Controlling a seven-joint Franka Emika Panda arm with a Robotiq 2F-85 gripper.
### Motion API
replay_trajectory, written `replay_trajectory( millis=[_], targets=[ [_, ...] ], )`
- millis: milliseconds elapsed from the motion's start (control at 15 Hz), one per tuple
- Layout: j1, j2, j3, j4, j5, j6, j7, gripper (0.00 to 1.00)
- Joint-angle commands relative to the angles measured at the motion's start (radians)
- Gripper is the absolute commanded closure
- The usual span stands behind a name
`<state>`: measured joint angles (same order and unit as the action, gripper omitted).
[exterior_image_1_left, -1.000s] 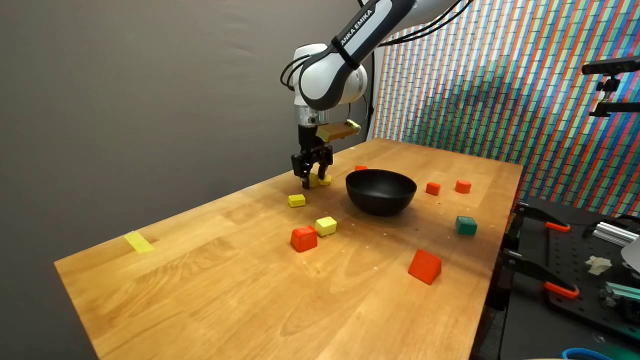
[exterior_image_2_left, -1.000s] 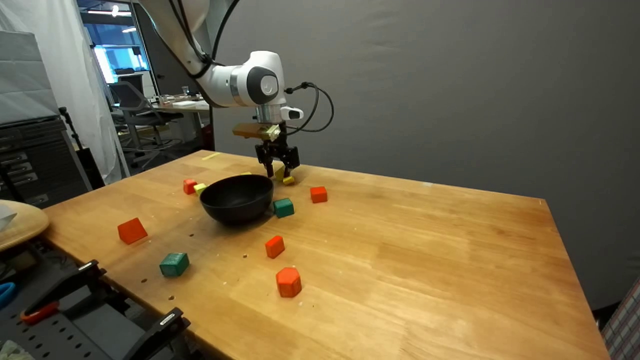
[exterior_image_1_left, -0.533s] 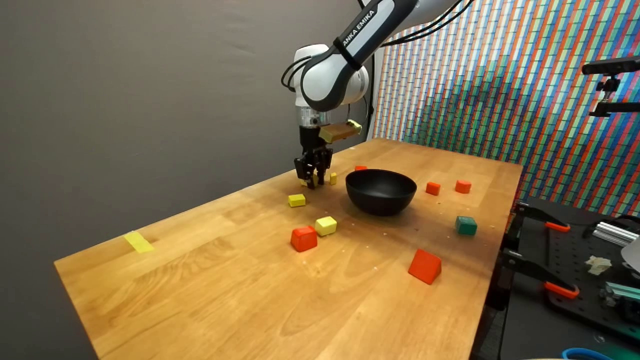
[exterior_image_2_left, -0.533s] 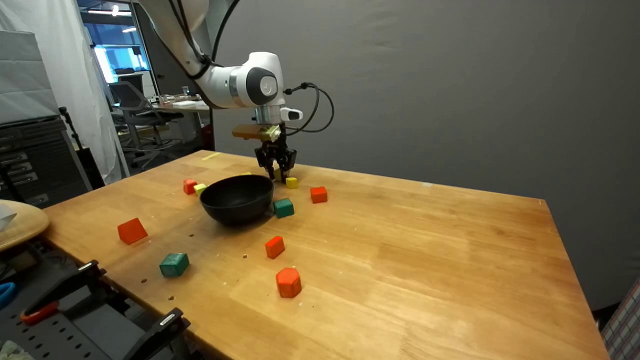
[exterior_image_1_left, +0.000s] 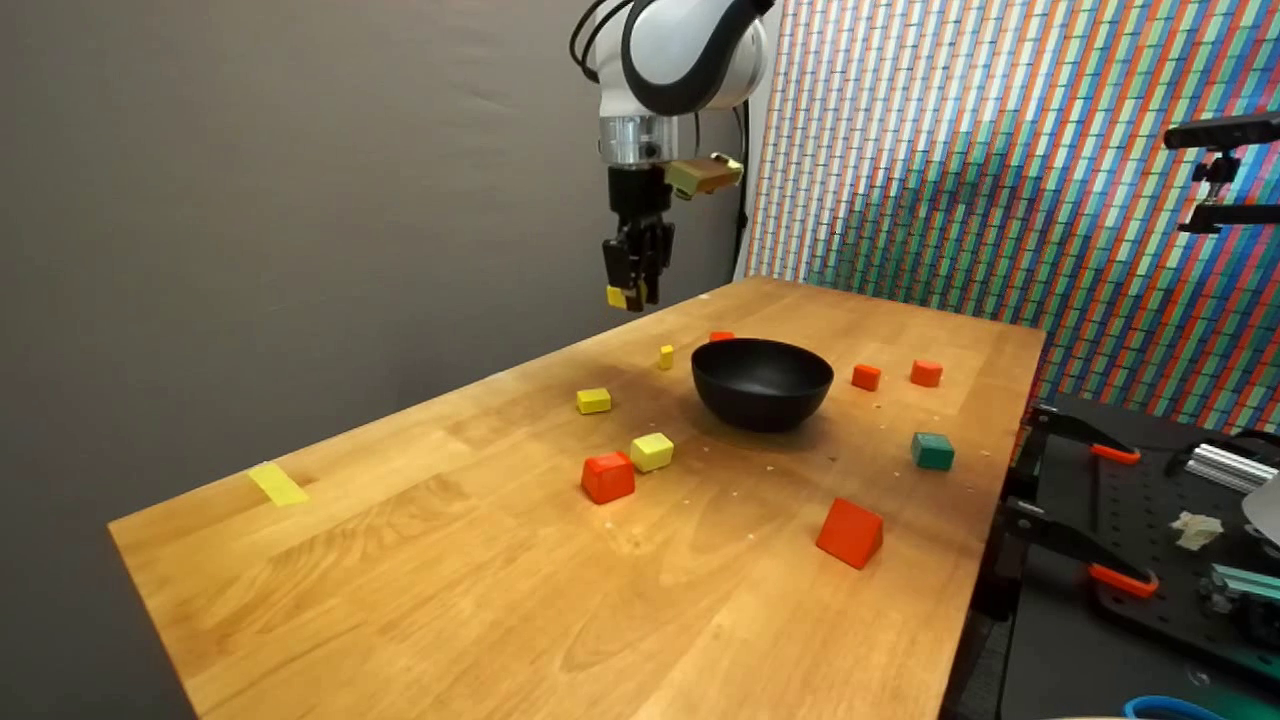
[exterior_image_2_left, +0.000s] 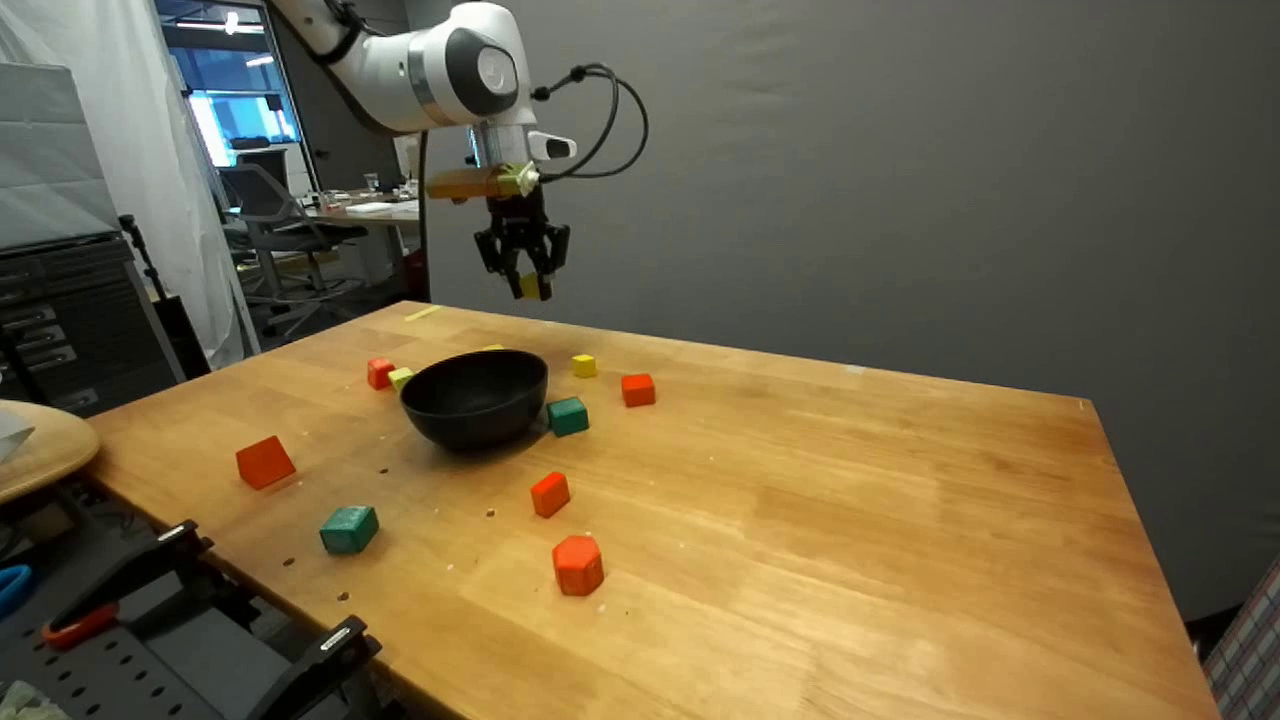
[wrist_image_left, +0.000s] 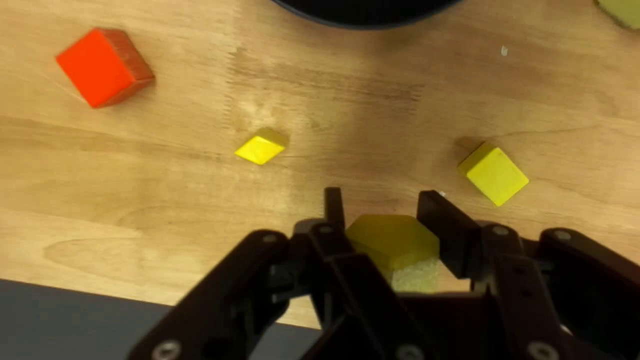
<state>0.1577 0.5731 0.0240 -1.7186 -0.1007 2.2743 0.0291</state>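
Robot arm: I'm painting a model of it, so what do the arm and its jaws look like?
The arm is white and rounded, with dark grey trim, a silver collar and looping black cables. A yellowish-brown block sticks out near the collar. The jaws are black and jointed.

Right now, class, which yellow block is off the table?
The yellow block held up in the hand; the other three yellow blocks in view rest on the table.

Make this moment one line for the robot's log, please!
gripper: closed on a yellow block | position: held above the wooden table | nearby: black bowl standing upright on it
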Motion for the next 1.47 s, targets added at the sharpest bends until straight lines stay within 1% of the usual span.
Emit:
replay_trajectory(
  millis=[0, 133, 267, 400, 467, 533, 600, 667, 733, 800, 867, 933, 1000, 1067, 1200, 1267, 1400],
  targets=[
    [-0.008, -0.222, -0.012, -0.243, -0.027, -0.025, 0.047, 0.82],
    [-0.03, -0.292, -0.001, -0.352, 0.008, -0.034, 0.056, 0.82],
    [-0.054, -0.339, 0.011, -0.471, 0.059, 0.013, 0.05, 0.82],
    [-0.063, -0.371, 0.016, -0.585, 0.096, 0.105, 0.047, 0.82],
    [-0.061, -0.37, 0.015, -0.623, 0.097, 0.172, 0.052, 0.82],
    [-0.066, -0.368, 0.021, -0.654, 0.124, 0.216, 0.045, 0.82],
    [-0.06, -0.364, 0.018, -0.682, 0.118, 0.264, 0.06, 0.8],
    [-0.058, -0.364, 0.021, -0.707, 0.125, 0.315, 0.058, 0.32],
    [-0.053, -0.367, 0.021, -0.728, 0.117, 0.359, 0.068, 0.3],
    [-0.048, -0.371, 0.02, -0.746, 0.108, 0.406, 0.076, 0.24],
    [-0.036, -0.38, 0.014, -0.762, 0.081, 0.46, 0.095, 0.16],
    [-0.022, -0.388, 0.006, -0.771, 0.053, 0.503, 0.113, 0.09],
    [0.001, -0.399, -0.011, -0.775, -0.001, 0.545, 0.142, 0.02],
    [0.018, -0.409, -0.017, -0.771, -0.038, 0.572, 0.164, 0.0],
    [0.049, -0.411, -0.025, -0.738, -0.114, 0.607, 0.204, 0.0],
    [0.06, -0.401, -0.021, -0.709, -0.142, 0.611, 0.209, 0.0],
    [0.062, -0.361, 0.004, -0.641, -0.154, 0.589, 0.172, 0.0]
  ],
)
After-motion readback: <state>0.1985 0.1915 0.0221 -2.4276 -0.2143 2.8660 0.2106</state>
